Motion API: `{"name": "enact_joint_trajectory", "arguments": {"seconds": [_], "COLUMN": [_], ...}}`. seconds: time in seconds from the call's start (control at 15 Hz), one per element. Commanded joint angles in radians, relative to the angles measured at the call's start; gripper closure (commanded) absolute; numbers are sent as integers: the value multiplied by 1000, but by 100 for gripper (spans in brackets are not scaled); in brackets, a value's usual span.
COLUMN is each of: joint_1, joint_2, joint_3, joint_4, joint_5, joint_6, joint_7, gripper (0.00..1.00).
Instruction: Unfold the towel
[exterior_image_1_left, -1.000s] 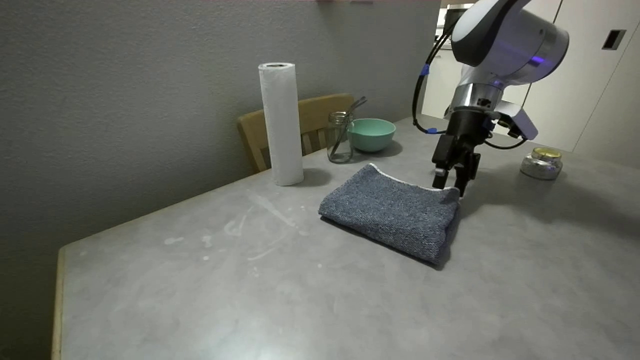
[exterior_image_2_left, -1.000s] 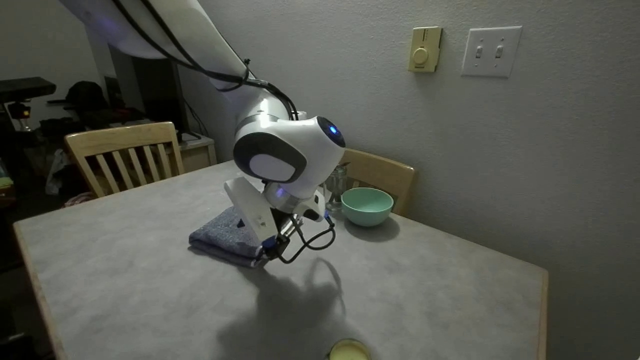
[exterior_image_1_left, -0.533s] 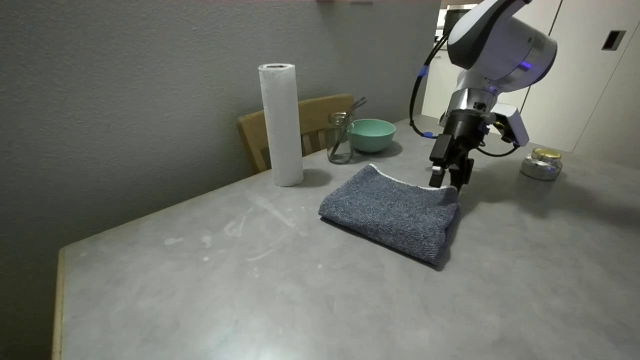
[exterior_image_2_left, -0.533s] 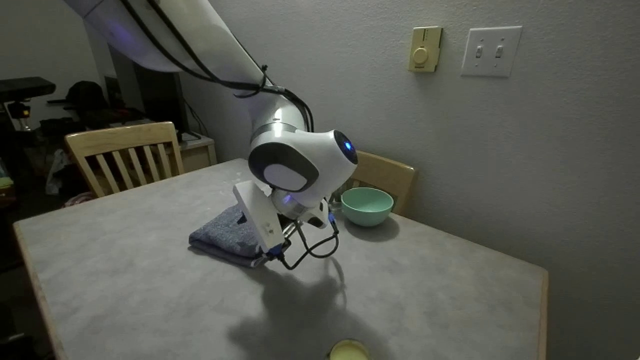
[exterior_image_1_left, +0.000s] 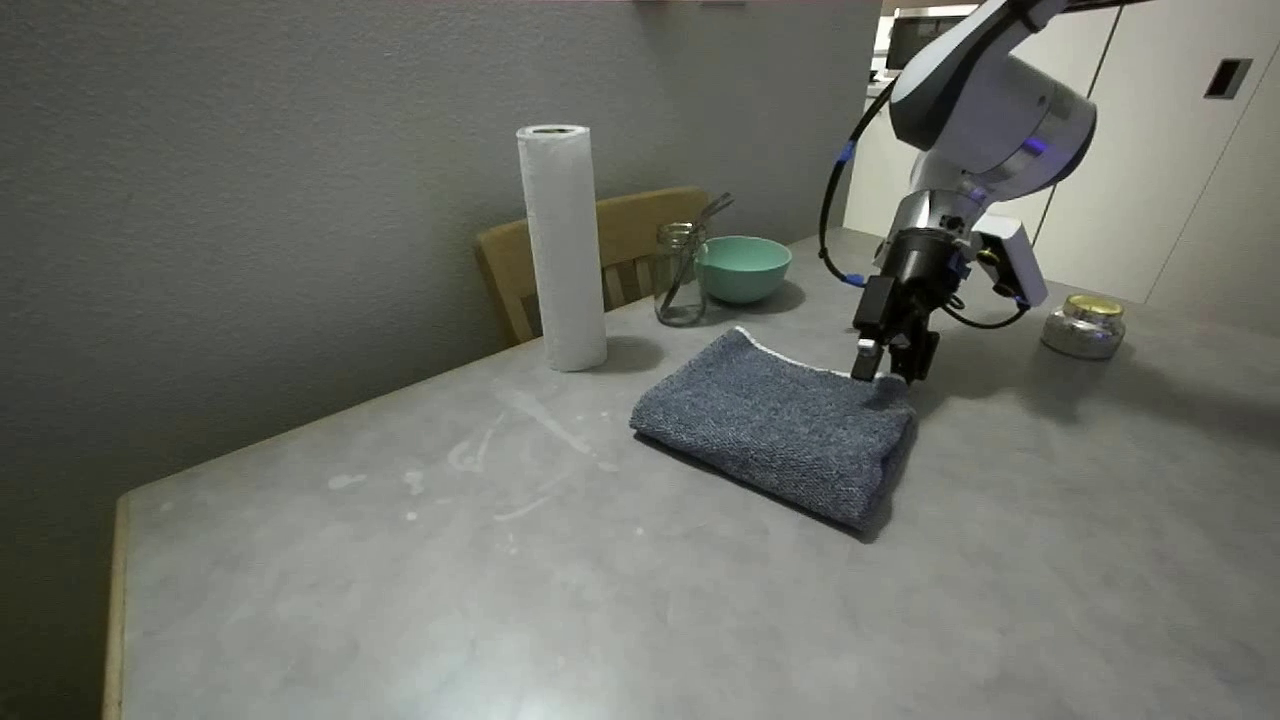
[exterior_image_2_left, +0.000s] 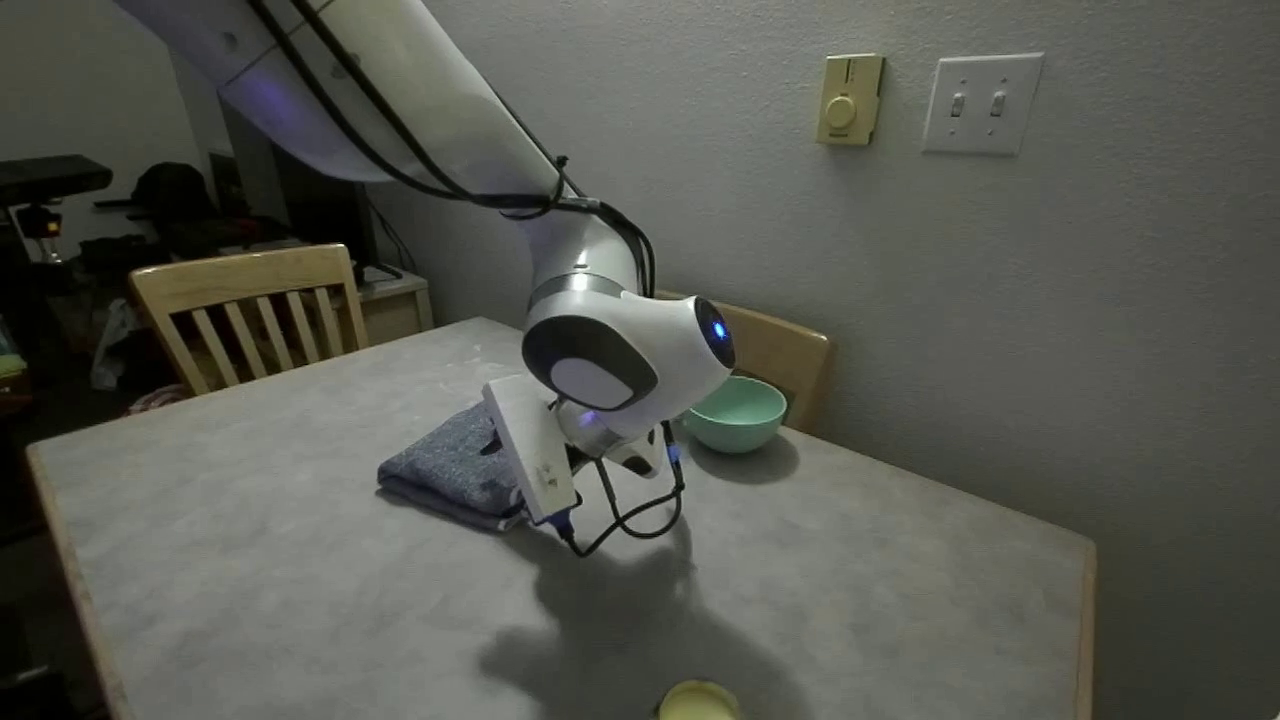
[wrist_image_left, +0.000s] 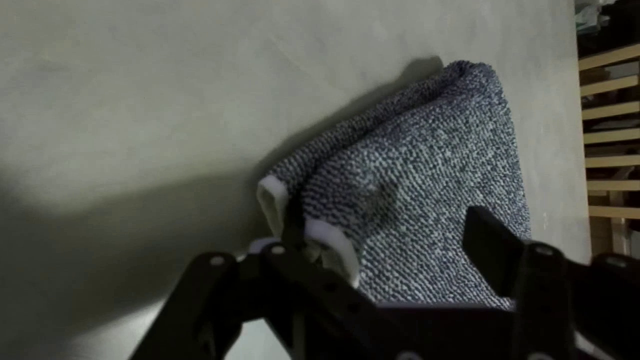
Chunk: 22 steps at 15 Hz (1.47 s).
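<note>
The towel (exterior_image_1_left: 770, 430) is a dark blue-grey terry rectangle lying folded on the table, with a white hem along one edge. It also shows in an exterior view (exterior_image_2_left: 445, 465), partly behind the arm, and in the wrist view (wrist_image_left: 430, 165). Its striped band is out of view. My gripper (exterior_image_1_left: 888, 372) is at the towel's hemmed edge, near a corner. In the wrist view the gripper (wrist_image_left: 386, 217) is open: the left finger reaches between the folded layers at the hem, and the right finger stands over the top face. In an exterior view the wrist mostly hides the fingers.
A white paper towel roll (exterior_image_1_left: 565, 250) stands upright behind the towel. A glass jar with straws (exterior_image_1_left: 680, 280) and a green bowl (exterior_image_1_left: 742, 270) stand near the wall. A silver jar with a yellow top (exterior_image_1_left: 1084, 327) is beside the arm. Wooden chairs (exterior_image_2_left: 250, 275) border the table.
The gripper has moved lower and slightly toward the towel. The towel has shifted slightly left in an exterior view, with its hem edge pushed. The fingers stay apart.
</note>
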Motion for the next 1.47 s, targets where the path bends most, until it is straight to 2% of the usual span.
{"name": "enact_joint_trajectory", "arguments": {"seconds": [0.0, 0.47, 0.53, 1.13, 1.4], "joint_1": [-8, -4, -3, 69, 115], "joint_2": [11, -8, -10, -109, -138], "joint_3": [1, 4, 4, -1, 6], "joint_4": [26, 13, 11, -76, -80], "joint_5": [24, 33, 35, 9, -14], "joint_6": [-20, -9, -8, 117, 110], "joint_7": [16, 15, 15, 46, 62], "gripper": [47, 98, 100, 98, 98]}}
